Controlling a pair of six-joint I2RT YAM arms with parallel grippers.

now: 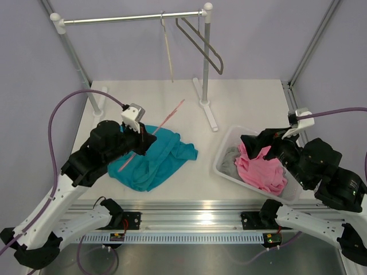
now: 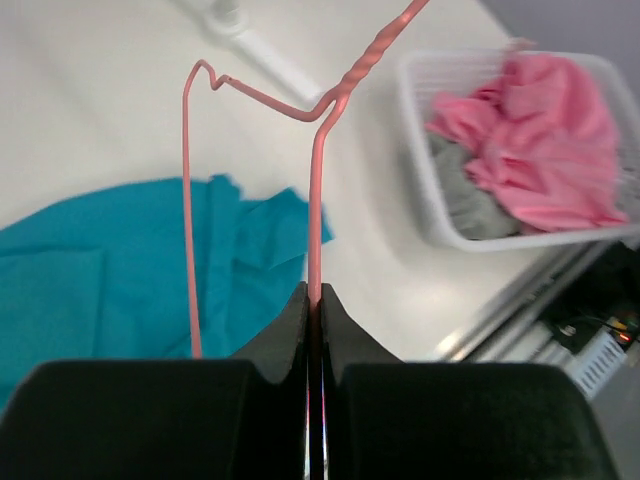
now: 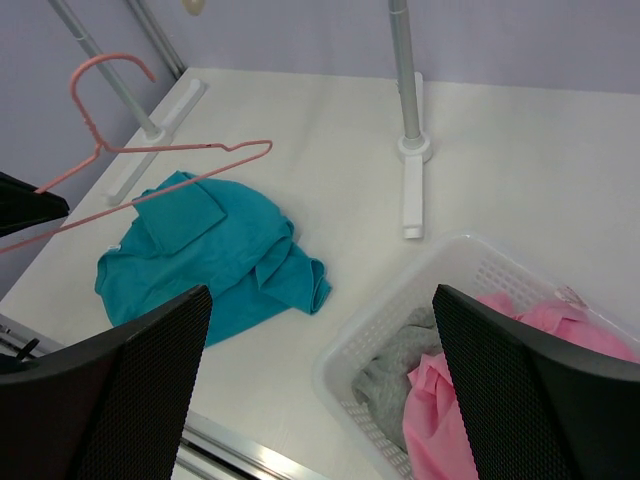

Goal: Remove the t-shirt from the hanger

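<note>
The teal t-shirt lies crumpled on the table at the left; it also shows in the left wrist view and the right wrist view. My left gripper is shut on the thin pink hanger, pinching one wire arm between its jaws and holding it above the shirt. The hanger is bare, with no cloth on it. My right gripper is open and empty, hovering over the white basket; the right wrist view shows its fingers spread wide.
A white basket at the right holds a pink garment and grey cloth. A rail at the back carries a cream hanger and a grey hanger. Its stand foot rests mid-table.
</note>
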